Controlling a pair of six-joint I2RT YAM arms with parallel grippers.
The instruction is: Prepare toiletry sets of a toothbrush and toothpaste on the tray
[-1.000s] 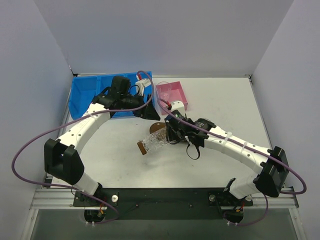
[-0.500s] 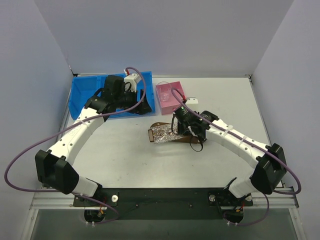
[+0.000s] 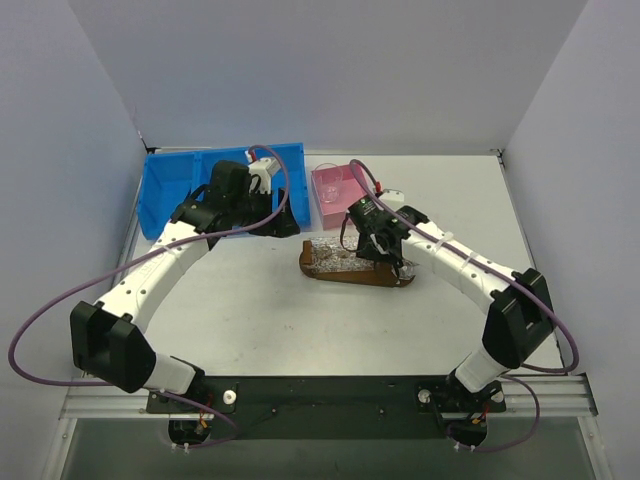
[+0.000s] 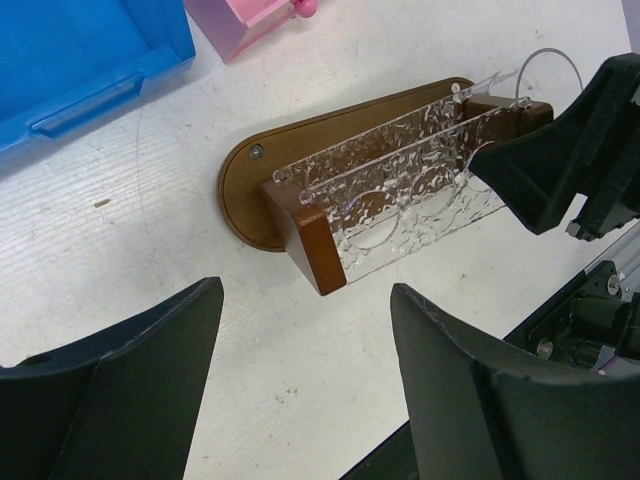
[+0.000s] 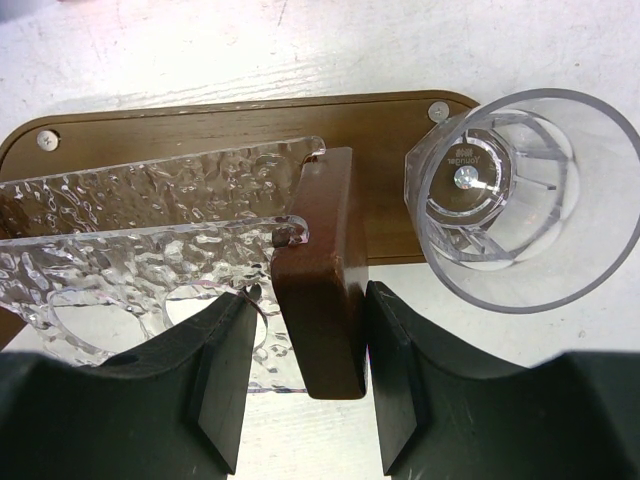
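Closest to me, by the arm bases, the white table (image 3: 250, 310) is bare right across its front strip. There is open room on the left and on the far right out to the table edge.

In the middle lies the tray (image 3: 350, 276), a long dark wood oval resting flat and slightly askew. An upright wooden block stands at each end, with clear patterned plates (image 5: 150, 200) with round holes strung between them. The right gripper (image 5: 310, 310) is clamped on the tray's right-hand block (image 5: 320, 260). One finger presses each side of the block, and the jaws are held about half apart by the wood. Just beside that block, over the tray's rounded end, stands an empty clear cup (image 5: 520, 200). It sits partly over the wood and partly past its edge, and I cannot tell which surface it rests on.

The left gripper (image 4: 305, 300) hangs above the table just beyond the tray's left end. Its jaws are spread wide, holding and touching nothing, with bare tabletop under it.

Farther back, the blue bin (image 3: 180, 190) sits in the left rear corner against the wall. The pink box (image 3: 335, 185) is beside it, close behind the tray with only a narrow lane between them. Grey walls (image 3: 330, 70) close in the back and both sides.
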